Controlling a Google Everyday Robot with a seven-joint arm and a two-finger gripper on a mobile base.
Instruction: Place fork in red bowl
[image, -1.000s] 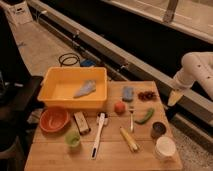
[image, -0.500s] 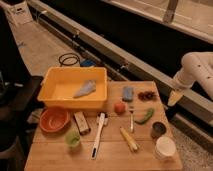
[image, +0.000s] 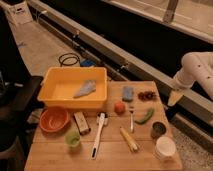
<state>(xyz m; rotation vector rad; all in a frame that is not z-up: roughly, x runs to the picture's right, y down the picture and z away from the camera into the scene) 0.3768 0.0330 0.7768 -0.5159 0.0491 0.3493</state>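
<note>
The fork (image: 131, 120) is a slim silvery utensil lying on the wooden table (image: 110, 155), right of centre, between a red fruit and a green vegetable. The red bowl (image: 54, 119) sits at the table's left edge, just below the yellow tub. My gripper (image: 173, 98) hangs from the white arm beyond the table's right edge, above floor level and well right of the fork, far from the bowl.
A yellow tub (image: 75, 86) with a grey cloth stands at the back left. On the table also lie a white-handled brush (image: 98, 135), a yellow corn-like stick (image: 128, 139), a green cup (image: 73, 139), a brown block (image: 81, 122), a red fruit (image: 119, 107), a green vegetable (image: 145, 116), a blue sponge (image: 128, 93), a dark can (image: 158, 130) and a white cup (image: 165, 147).
</note>
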